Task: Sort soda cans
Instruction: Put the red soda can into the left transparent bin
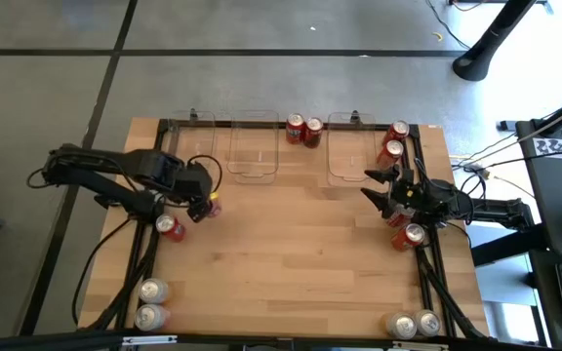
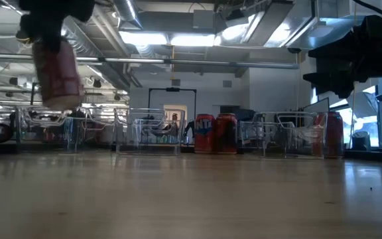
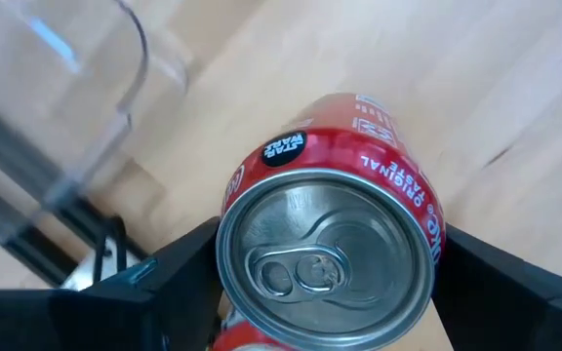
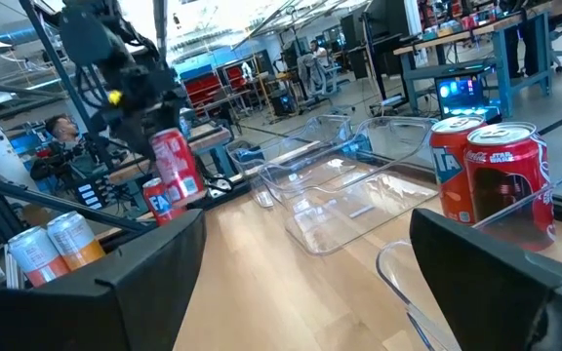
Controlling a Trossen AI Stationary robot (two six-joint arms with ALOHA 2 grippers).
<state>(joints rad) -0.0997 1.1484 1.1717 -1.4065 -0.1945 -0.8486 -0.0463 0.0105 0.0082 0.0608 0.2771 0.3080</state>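
Gripping a red aluminium soda can with a silver top [image 3: 332,249] between its fingers, the left gripper [image 1: 203,203] held it clear of the wooden table [image 1: 291,253], probably so it could travel to one of the clear plastic bins [image 1: 253,156] along the far edge. Another red can [image 1: 169,227] lay just beside it. The right gripper [image 1: 379,185] waited wide and empty near the far-right cans [image 1: 395,139].
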